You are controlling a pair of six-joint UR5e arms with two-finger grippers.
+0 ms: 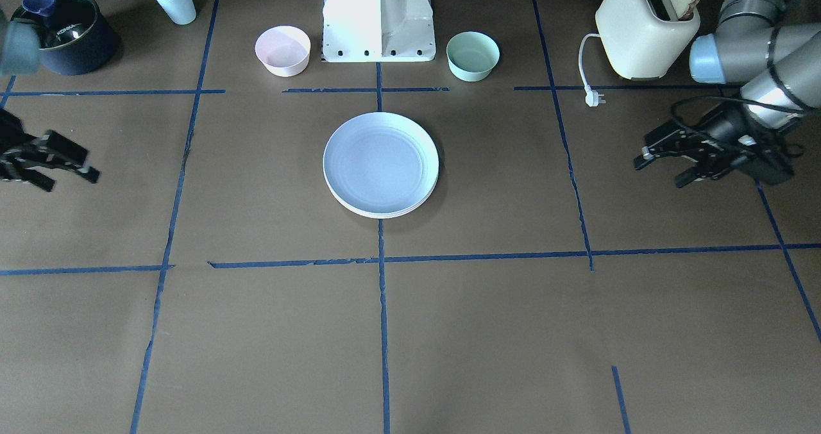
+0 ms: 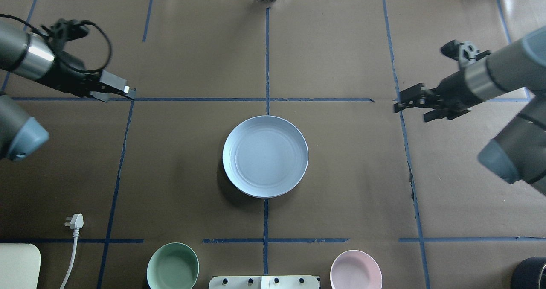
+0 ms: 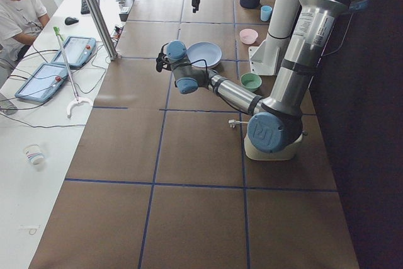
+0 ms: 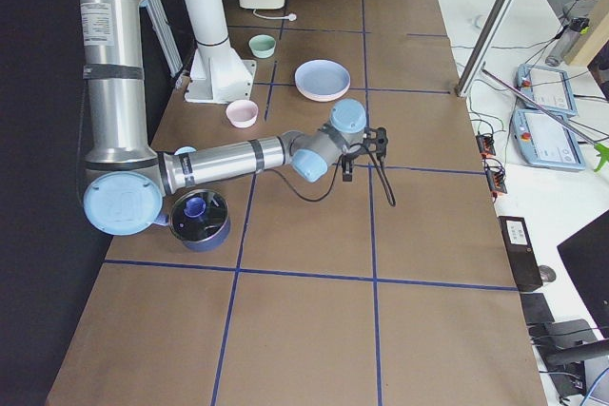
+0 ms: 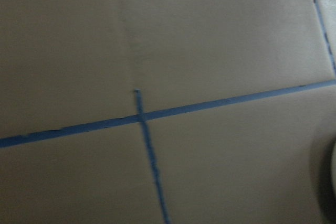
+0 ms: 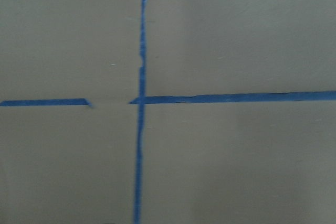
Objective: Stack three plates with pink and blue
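Left gripper [image 2: 119, 94] far left over tape line, fingers spread, holding nothing. Green bowl [image 2: 172, 267] near edge, left of centre. Stack of plates [image 1: 383, 211] at centre of table [image 2: 362, 186], on tape line. Blue plate [image 2: 265, 156] on top, pale rims beneath, their colours unclear. Pink bowl [image 2: 355, 270] near edge, right. Right gripper [image 2: 411, 113] far right, fingers apart, empty, well apart from stack.

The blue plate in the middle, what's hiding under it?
Pale rims of other plates peek out beneath the blue plate in the front-facing view, so it tops a stack. The rest of them is covered; I can't tell their colours.
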